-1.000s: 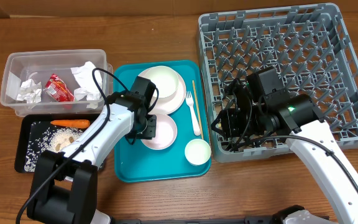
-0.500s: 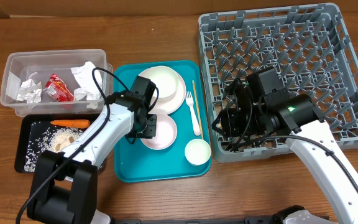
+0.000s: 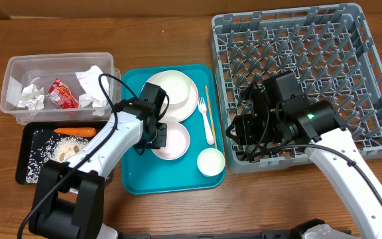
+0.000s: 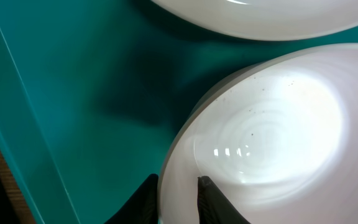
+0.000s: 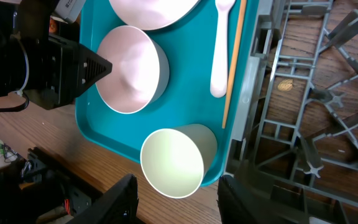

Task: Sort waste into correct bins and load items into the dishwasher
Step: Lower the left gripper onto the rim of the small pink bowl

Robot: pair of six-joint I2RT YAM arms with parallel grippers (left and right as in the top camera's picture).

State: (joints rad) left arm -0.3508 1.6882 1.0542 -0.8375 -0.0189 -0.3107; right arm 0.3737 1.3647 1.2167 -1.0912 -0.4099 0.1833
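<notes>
Wooden tabletop [image 3: 178, 26], dish-loading step: left fingers [image 4: 211, 200] pinched on the rim of the pale-pink bowl [image 4: 272, 137] on the teal tray [image 3: 134, 179], right fingers [image 5: 124, 199] spread empty above the dish rack's edge; next, I'd lift the bowl clear and carry it to the dish rack [image 3: 370, 79].

Overhead looks straight down on the whole table [image 3: 178, 212] from far off. Left wrist sits very close above the pale-pink bowl [image 4: 272, 124] on the teal tray [image 4: 73, 93]. Right wrist looks down from higher up and shares that bowl and tray.
</notes>
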